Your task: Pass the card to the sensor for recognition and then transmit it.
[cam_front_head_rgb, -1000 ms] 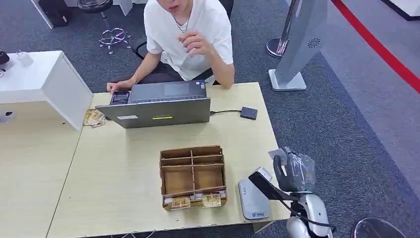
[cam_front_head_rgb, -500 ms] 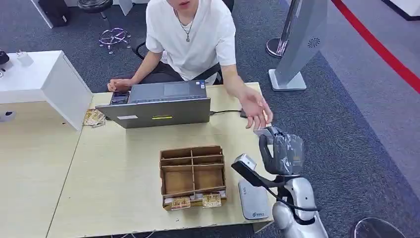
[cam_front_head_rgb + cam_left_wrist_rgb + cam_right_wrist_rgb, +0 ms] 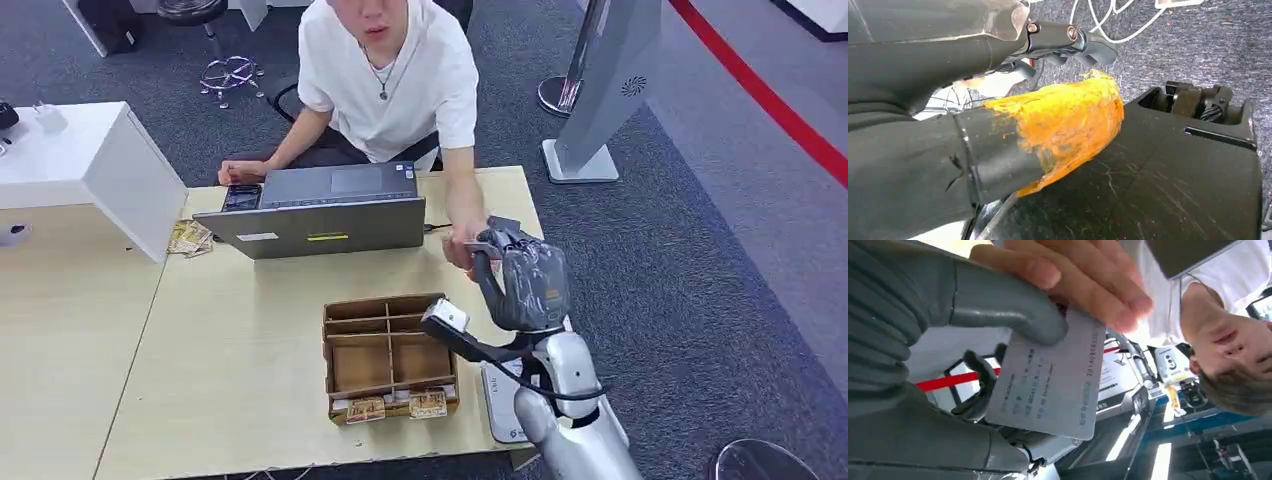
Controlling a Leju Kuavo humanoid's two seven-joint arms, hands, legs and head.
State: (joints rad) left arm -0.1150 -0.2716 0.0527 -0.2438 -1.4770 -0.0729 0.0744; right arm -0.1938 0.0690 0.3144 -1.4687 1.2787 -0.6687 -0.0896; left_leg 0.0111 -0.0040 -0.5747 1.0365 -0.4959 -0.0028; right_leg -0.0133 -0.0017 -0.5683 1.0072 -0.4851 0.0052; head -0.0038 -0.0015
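The right hand (image 3: 522, 283) is raised above the far right part of the bench (image 3: 230, 390), with one card (image 3: 1053, 380) pinched between its thick grey thumb and darker fingers (image 3: 979, 390). A person's hand (image 3: 462, 248) meets it there. In the right wrist view that person's fingertips (image 3: 1088, 285) lie on the card's upper edge beside the robot's thumb, and the card's pale grey face carries rows of small print, too blurred to read. In the head view the card is a thin grey sliver at the top of the right hand, with the person's hand touching it from the laptop side.

The left hand (image 3: 998, 100) appears in the left wrist view, close up; an orange-coated part lies against a dark body panel, and I cannot tell whether the fingers are spread or curled, or whether they hold anything.

On the bench, just beside the right arm, lies one grey sensor pad (image 3: 505, 405), partly covered by the arm. Next to it stands one brown cardboard box (image 3: 388, 355) with several compartments and two small cards at its near edge. Farther back sits one grey laptop (image 3: 320, 210), with one small dark device (image 3: 503, 226) on a cable to its side. One person in a white shirt (image 3: 385, 70) sits behind the bench.
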